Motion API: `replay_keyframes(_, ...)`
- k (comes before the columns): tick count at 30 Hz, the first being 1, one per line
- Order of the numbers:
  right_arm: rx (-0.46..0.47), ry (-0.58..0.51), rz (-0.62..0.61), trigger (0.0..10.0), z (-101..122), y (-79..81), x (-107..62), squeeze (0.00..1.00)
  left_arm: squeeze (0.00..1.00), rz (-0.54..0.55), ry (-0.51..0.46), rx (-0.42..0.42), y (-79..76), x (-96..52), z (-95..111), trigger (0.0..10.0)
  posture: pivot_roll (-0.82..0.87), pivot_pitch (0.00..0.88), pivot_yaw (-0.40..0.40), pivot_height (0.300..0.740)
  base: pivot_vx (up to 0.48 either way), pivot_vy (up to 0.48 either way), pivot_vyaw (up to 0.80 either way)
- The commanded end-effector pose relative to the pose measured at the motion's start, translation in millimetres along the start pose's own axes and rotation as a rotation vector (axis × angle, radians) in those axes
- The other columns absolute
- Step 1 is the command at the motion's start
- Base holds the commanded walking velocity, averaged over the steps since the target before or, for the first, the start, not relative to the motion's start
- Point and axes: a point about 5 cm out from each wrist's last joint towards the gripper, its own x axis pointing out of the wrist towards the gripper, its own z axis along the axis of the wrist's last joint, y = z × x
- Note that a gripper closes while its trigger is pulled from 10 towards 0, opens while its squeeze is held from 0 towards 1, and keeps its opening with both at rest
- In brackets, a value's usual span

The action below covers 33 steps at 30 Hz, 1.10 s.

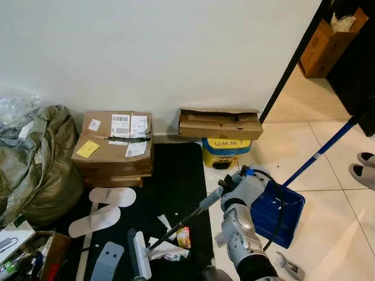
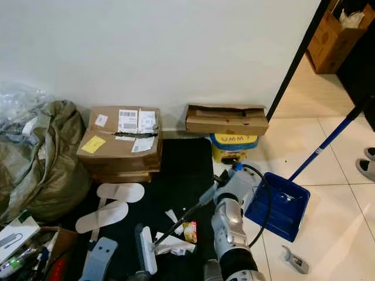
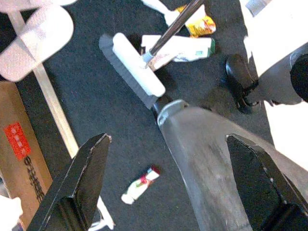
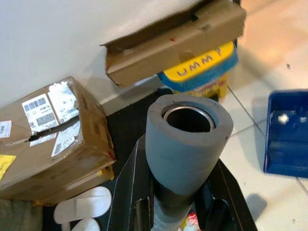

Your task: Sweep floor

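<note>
My right gripper (image 1: 226, 187) is shut on the grey foam grip of a broom handle (image 1: 208, 202). In the right wrist view the grip (image 4: 185, 139) sits between the black fingers (image 4: 129, 192). The shaft slants down to a white broom head (image 1: 141, 255) on the black mat (image 1: 176, 175). Beside the head lie a white carton (image 1: 169, 250), a yellow and red packet (image 1: 184, 237) and paper scraps (image 1: 164, 222). A blue dustpan (image 1: 280, 215) rests on the tile right of my arm, its long blue handle (image 1: 322, 149) rising to the right. My left gripper (image 3: 167, 139) hangs open above the mat.
Taped cardboard boxes (image 1: 115, 146) and a flat carton (image 1: 220, 123) on a yellow bucket (image 1: 225, 152) line the wall. Two white slippers (image 1: 111, 196), a grey-green sack (image 1: 35, 164) and a small tube (image 3: 139, 185) lie to my left. A person's slippered feet (image 1: 364, 170) stand at far right.
</note>
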Motion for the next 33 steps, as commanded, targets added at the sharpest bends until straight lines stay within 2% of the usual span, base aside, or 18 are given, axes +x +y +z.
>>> replay_keyframes(1,0.013,0.043,0.027,10.0,-17,22.1,-13.9,0.00,0.00,0.006,0.047,0.014,2.7,-6.1,-14,10.0,-0.05,0.312,-0.012,0.740,0.000,0.000,0.00)
replay_keyframes(2,-0.018,-0.005,0.024,10.0,-8,18.6,-10.2,0.00,0.00,0.006,0.042,0.021,2.4,-5.6,-13,10.0,-0.05,0.309,-0.013,0.740,0.000,0.000,0.00)
replay_keyframes(4,-0.018,-0.005,0.024,10.0,-8,18.6,-10.2,0.00,0.00,0.006,0.042,0.021,2.4,-5.6,-13,10.0,-0.05,0.309,-0.013,0.740,0.000,0.000,0.00)
replay_keyframes(6,-0.067,-0.120,-0.007,10.0,18,7.8,-1.1,0.00,0.00,-0.009,0.035,0.043,-0.9,-4.6,-12,10.0,-0.07,0.305,-0.014,0.740,0.000,0.000,0.00)
replay_keyframes(8,-0.067,-0.120,-0.007,10.0,18,7.8,-1.1,0.00,0.00,-0.009,0.035,0.043,-0.9,-4.6,-12,10.0,-0.07,0.305,-0.014,0.740,0.000,0.000,0.00)
replay_keyframes(11,-0.129,-0.203,-0.055,10.0,39,-5.4,3.6,0.00,0.00,-0.030,0.031,0.056,-5.8,-3.6,-11,10.0,-0.07,0.304,-0.017,0.740,0.000,0.000,0.00)
replay_keyframes(15,-0.159,-0.224,-0.074,10.0,44,-11.6,4.0,0.00,0.00,-0.041,0.032,0.063,-8.3,-3.3,-11,10.0,-0.08,0.292,-0.020,0.740,0.000,0.000,0.00)
replay_keyframes(19,-0.213,-0.264,-0.163,10.0,58,-37.4,0.7,0.00,0.00,-0.089,0.076,0.094,-19.4,-5.6,-22,10.0,-0.09,0.251,-0.014,0.740,0.000,0.000,0.00)
replay_keyframes(32,-0.256,-0.309,-0.192,10.0,70,-50.3,1.4,0.00,0.00,-0.105,0.090,0.102,-24.5,-6.2,-26,10.0,-0.10,0.231,-0.007,0.740,0.000,0.000,0.00)
replay_keyframes(33,-0.291,-0.333,-0.175,10.0,75,-51.2,1.6,0.00,0.00,-0.109,0.090,0.103,-25.7,-6.1,-26,10.0,-0.11,0.230,-0.008,0.740,0.000,0.000,0.00)
